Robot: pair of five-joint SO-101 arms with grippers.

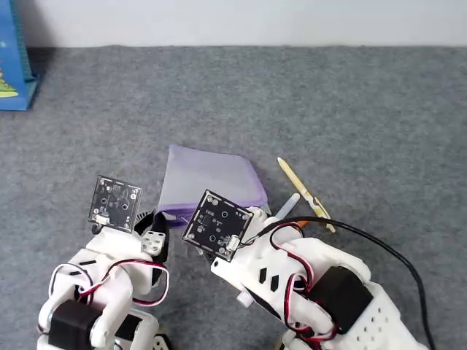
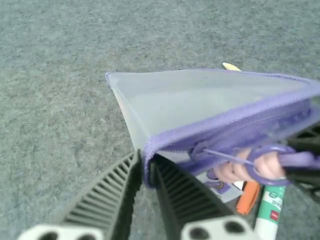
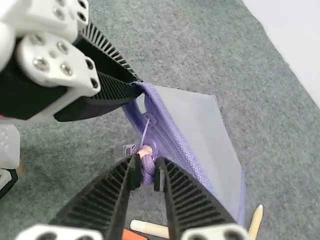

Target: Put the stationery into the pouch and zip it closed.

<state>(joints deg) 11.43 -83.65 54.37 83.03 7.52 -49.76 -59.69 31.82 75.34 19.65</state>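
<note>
A grey felt-like mat (image 1: 328, 109) covers the whole table and runs back to a plain white wall (image 1: 255, 22). A blue cardboard box (image 1: 13, 65) stands at the mat's far left edge. Two white 3D-printed arms sit at the near edge, the left arm (image 1: 102, 292) and the right arm (image 1: 321, 292). Both are bent forward so that their wrists meet at the near side of a translucent purple zip pouch (image 1: 208, 179), which lies in the middle of the mat.

The left gripper (image 2: 145, 162) has its ribbed black fingers pinched together on the pouch's near corner, at the end of the zipper, lifting that edge off the mat. The right gripper (image 3: 145, 167) is clamped on the purple zipper pull loop with a pink bead (image 3: 145, 152), close beside the left gripper's fingers.

A thin yellow pencil-like stick (image 1: 303, 193) lies on the mat to the right of the pouch. A white pen (image 1: 286, 206) lies between the stick and the pouch. An orange marker (image 2: 248, 196) sits just beside the zipper edge.
</note>
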